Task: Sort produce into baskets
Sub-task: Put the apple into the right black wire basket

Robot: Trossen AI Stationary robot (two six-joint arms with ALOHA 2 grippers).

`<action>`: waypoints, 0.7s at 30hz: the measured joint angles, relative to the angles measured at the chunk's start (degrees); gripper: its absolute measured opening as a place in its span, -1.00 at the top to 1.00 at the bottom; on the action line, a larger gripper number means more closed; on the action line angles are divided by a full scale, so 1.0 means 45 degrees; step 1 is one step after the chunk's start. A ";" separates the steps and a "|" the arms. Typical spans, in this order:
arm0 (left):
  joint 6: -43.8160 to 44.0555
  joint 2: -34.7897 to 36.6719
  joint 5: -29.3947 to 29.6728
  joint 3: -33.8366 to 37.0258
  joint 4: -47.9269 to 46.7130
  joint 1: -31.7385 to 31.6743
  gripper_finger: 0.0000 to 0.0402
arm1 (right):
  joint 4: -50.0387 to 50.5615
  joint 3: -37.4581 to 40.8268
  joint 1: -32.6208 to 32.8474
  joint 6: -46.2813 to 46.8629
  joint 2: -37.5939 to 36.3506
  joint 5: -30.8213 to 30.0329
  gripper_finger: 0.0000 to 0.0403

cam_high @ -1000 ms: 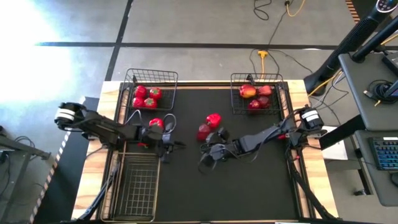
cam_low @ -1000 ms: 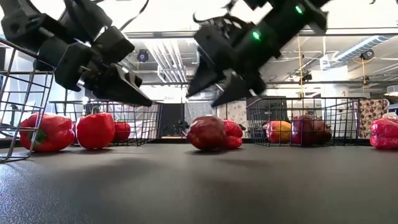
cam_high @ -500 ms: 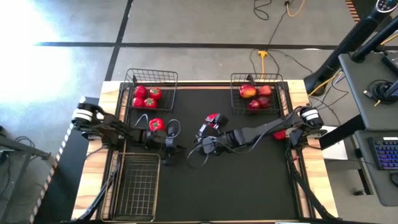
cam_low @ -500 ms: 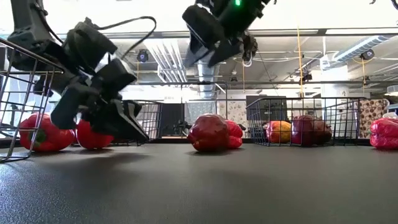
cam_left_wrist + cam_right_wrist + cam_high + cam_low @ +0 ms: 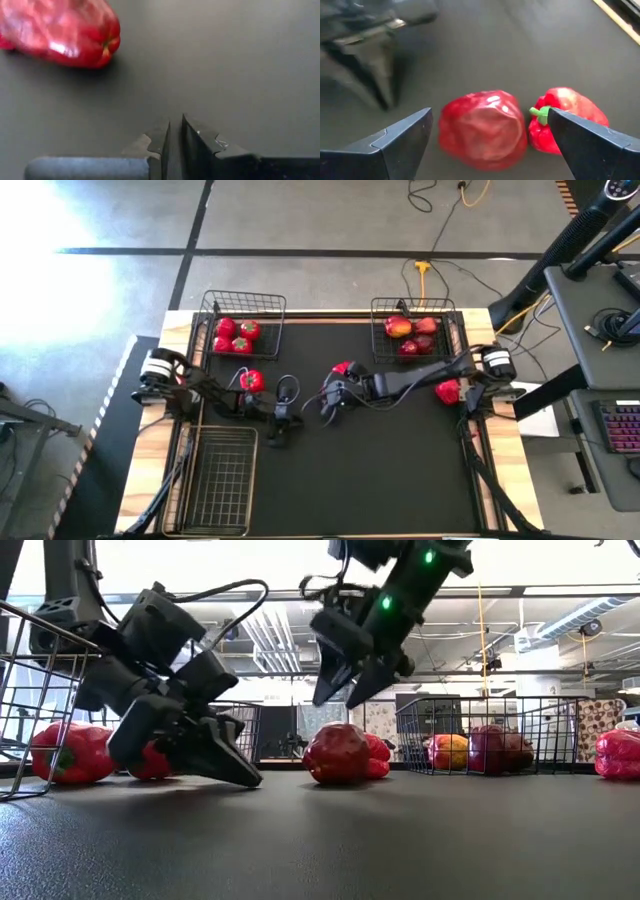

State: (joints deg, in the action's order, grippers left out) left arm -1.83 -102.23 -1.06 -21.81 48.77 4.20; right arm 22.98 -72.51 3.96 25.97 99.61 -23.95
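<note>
No readable text, labels, brands or numbers, possibly some too small to tell

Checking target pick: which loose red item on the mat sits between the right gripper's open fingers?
The dark red apple mid-mat, centred under the right gripper; the bell pepper touching it lies off-centre.

Your left arm reaches in from the left edge, bent low, its left gripper [image 5: 228, 768] angled down with fingers [image 5: 161, 142] pressed nearly together, tips at the bench [image 5: 400, 460]. Your right arm stretches across from the right; the right gripper [image 5: 345, 690] hangs higher, fingers [image 5: 402, 137] spread wide.
</note>
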 joint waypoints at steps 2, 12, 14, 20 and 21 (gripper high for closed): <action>-0.0040 -0.0061 0.0000 -0.0168 0.0028 -0.0003 0.82 | -0.0351 0.0288 -0.0163 -0.0014 0.0153 0.0080 -0.92; -0.0229 -0.0148 0.0117 -0.0222 0.0169 -0.0018 0.82 | -0.2170 0.0499 -0.0188 -0.0727 0.1848 0.1899 -0.92; -0.0238 -0.0148 0.0112 -0.0217 0.0287 -0.0018 0.82 | -0.2580 0.0494 -0.0188 -0.0732 0.2148 0.1837 -0.92; -0.0274 -0.0182 0.0117 -0.0217 0.0302 -0.0018 0.82 | -0.4328 0.0497 -0.0066 -0.1146 0.2590 0.1939 -0.92; -0.0282 -0.0182 0.0117 -0.0217 0.0298 -0.0018 0.82 | -0.4420 0.0506 -0.0048 -0.1244 0.2595 0.1942 -0.92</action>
State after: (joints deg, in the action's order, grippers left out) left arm -3.09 -103.04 -0.54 -22.79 50.11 4.12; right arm 3.09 -70.23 3.74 20.37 111.29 -15.21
